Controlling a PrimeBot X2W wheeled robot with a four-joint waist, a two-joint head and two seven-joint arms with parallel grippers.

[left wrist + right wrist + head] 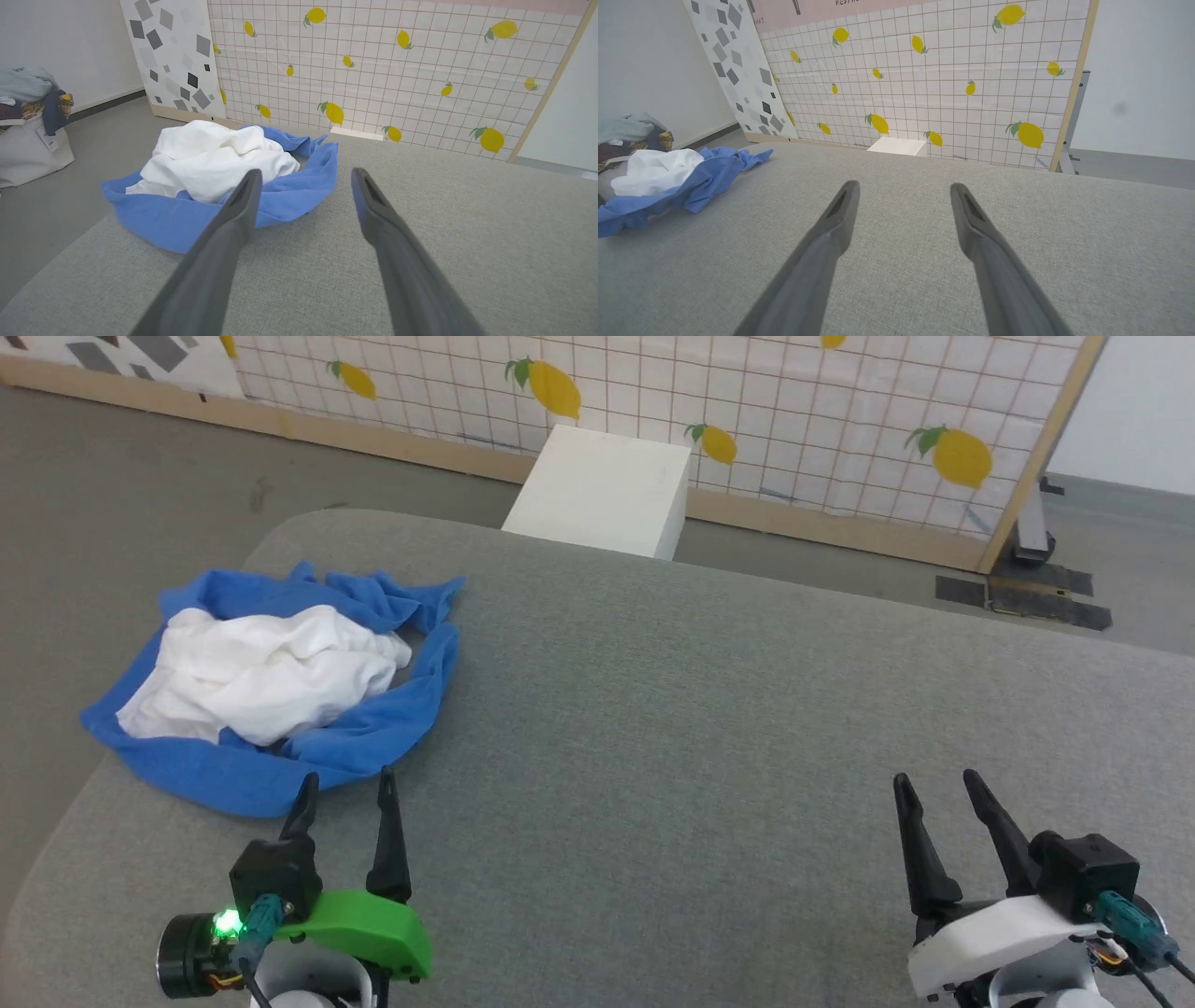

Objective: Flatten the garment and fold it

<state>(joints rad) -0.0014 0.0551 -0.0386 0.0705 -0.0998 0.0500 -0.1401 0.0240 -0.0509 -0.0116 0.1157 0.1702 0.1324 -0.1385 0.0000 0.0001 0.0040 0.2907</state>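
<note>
Lying crumpled at the left edge of the grey table point(700, 709), the garment point(271, 681) is sitting as a white heap ringed by blue sleeves. Its long axis is running roughly near-left to far-right in the head view, though the neckline's direction cannot be told. A careless tug is risking dragging it off that edge or pinching several layers together. The left gripper point(346, 777) is hovering just beside its near hem and the right gripper point(935, 777) well apart, both spread and empty.

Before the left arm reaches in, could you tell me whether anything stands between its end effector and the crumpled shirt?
Nothing visible does: the open left end effector points at the raglan shirt, fingertips near its blue edge, over bare grey padded surface.
</note>
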